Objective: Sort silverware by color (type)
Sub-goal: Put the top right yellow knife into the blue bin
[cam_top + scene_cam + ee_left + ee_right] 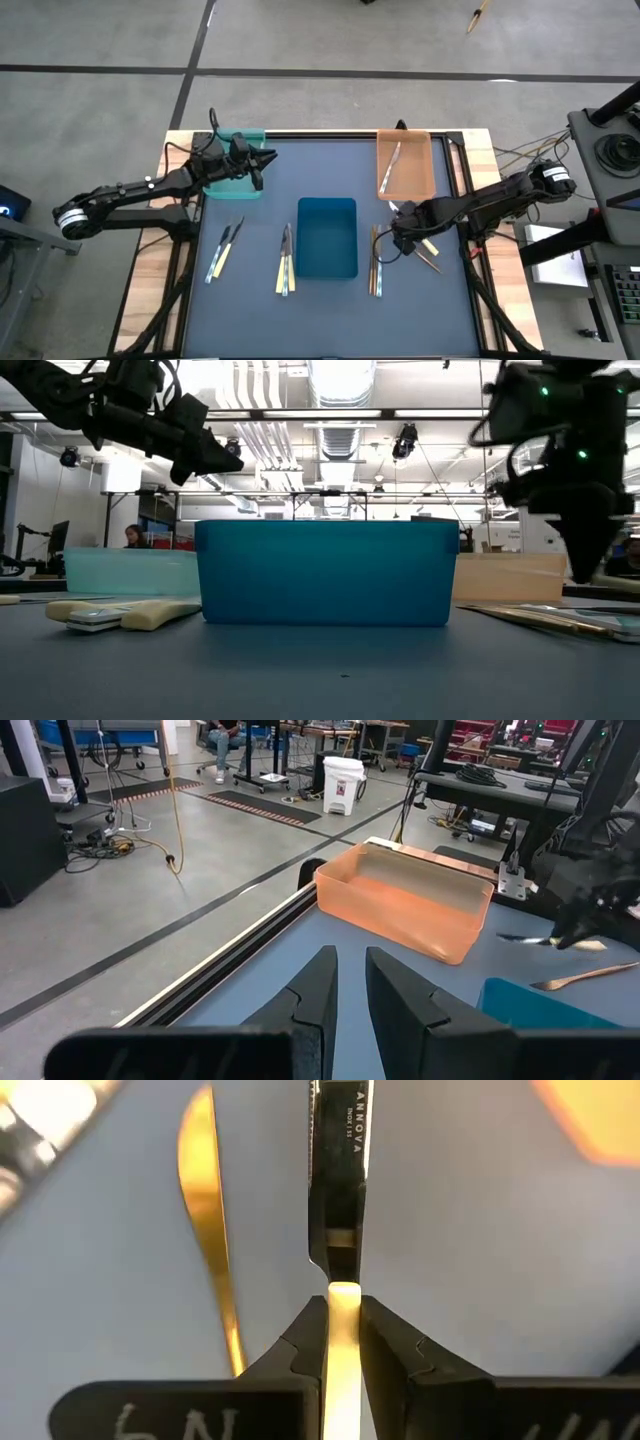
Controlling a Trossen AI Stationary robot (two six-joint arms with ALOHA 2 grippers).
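1. The table has a dark blue-grey top on a pale wooden base, and it fills the lower middle of the high view.
2. Around it lies a grey concrete floor with dark lines; the low view shows ceiling lamps and pipes behind.
3. The teal tray is at upper left, the orange tray at upper right, the blue tray in the centre.
4. The right gripper, right of centre, is closed on a knife with a cream handle.
5. The left gripper hangs by the teal tray, its fingers nearly together, holding nothing.
6. More silverware lies in the lower left and beside the blue tray.
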